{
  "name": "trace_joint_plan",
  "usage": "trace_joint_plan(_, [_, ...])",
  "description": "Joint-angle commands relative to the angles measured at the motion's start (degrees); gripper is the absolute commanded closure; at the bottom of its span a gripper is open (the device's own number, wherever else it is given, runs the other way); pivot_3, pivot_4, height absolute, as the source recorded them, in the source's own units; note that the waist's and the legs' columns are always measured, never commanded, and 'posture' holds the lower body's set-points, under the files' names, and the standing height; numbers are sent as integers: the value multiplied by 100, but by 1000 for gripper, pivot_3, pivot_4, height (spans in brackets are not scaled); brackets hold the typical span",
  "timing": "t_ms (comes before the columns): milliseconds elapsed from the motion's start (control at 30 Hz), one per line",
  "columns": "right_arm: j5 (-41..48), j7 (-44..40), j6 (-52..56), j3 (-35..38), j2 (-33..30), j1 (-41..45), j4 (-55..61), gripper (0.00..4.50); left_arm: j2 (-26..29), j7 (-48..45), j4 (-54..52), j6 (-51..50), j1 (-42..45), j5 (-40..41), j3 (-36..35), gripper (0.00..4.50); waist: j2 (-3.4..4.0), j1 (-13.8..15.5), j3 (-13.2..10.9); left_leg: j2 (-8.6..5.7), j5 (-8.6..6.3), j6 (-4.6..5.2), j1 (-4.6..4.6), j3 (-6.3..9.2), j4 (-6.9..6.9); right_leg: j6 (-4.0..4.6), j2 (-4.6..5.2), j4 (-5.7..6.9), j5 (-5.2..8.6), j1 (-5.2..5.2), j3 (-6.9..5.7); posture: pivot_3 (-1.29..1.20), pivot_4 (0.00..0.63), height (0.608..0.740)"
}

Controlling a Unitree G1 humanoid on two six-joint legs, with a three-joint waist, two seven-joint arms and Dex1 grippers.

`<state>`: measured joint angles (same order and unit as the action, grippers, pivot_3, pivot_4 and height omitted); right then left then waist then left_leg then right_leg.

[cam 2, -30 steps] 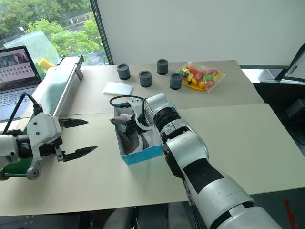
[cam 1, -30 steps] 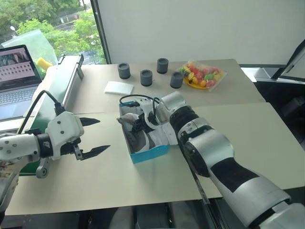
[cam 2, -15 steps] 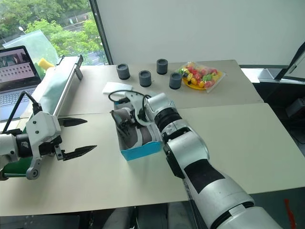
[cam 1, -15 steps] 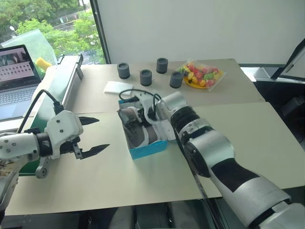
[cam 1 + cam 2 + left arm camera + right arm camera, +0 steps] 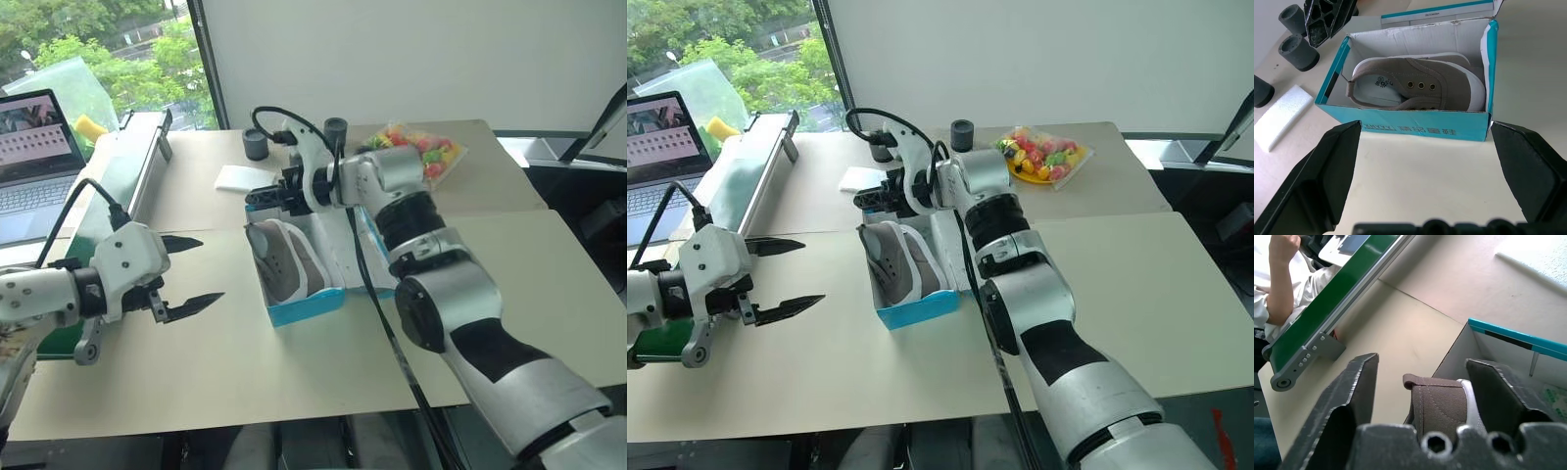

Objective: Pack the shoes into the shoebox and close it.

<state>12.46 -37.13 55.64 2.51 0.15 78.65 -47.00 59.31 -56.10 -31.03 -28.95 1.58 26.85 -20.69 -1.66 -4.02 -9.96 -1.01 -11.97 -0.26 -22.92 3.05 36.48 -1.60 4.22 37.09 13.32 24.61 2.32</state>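
Observation:
The blue shoebox [image 5: 306, 307] stands open in the middle of the table, its lid [image 5: 360, 243] folded back to the right. A grey-brown shoe [image 5: 283, 257] with a white sole lies on its side inside, also seen in the left wrist view as shoe [image 5: 1415, 88]. My right gripper [image 5: 263, 195] hangs open above the box's far end, holding nothing; below its fingers [image 5: 1354, 391] is the shoe's heel [image 5: 1437, 396]. My left gripper [image 5: 209, 271] is open over bare table left of the box, pointing at it.
Black cylinders [image 5: 255, 144] and a white pad [image 5: 243, 178] lie behind the box. A bag of coloured sweets [image 5: 419, 153] sits at the back right. A green rail frame [image 5: 132, 166] and a laptop [image 5: 34, 157] are at the left. A person's arm [image 5: 1281, 289] is beyond the rail.
My right gripper has let go of the shoe and risen out of the box toward its far end. The shoe now rests inside. The left gripper has not moved.

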Motion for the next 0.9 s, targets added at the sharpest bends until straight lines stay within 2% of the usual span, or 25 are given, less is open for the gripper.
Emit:
trace_joint_plan(33, [-5,-46,-151,-224,-4,-206,412,2516,111,-20,-26,30,107,-37,-11,0,0,-4,0,0,0,0,0,0,0,0,0,1,0,0,0,0,150,731])
trace_joint_plan(233, [-390,-9,-841,-704,-23,-580,-14,4458,115,-21,-45,5,110,-27,-42,0,0,-7,0,1,0,0,0,-1,0,0,-1,2,0,3,1,0,150,731])
trace_joint_plan(400, [-783,38,-1707,-1008,75,-616,-822,4458,109,-18,-102,-24,44,-9,-119,0,0,-7,0,0,0,0,1,-1,0,0,-1,2,0,3,1,0,150,731])
trace_joint_plan(900, [-1661,-55,-2648,-1716,968,-584,-1869,4458,115,122,-84,-108,94,-30,-193,0,-2,-72,2,5,0,0,63,6,-19,1,-1,4,1,-37,9,0,150,731])
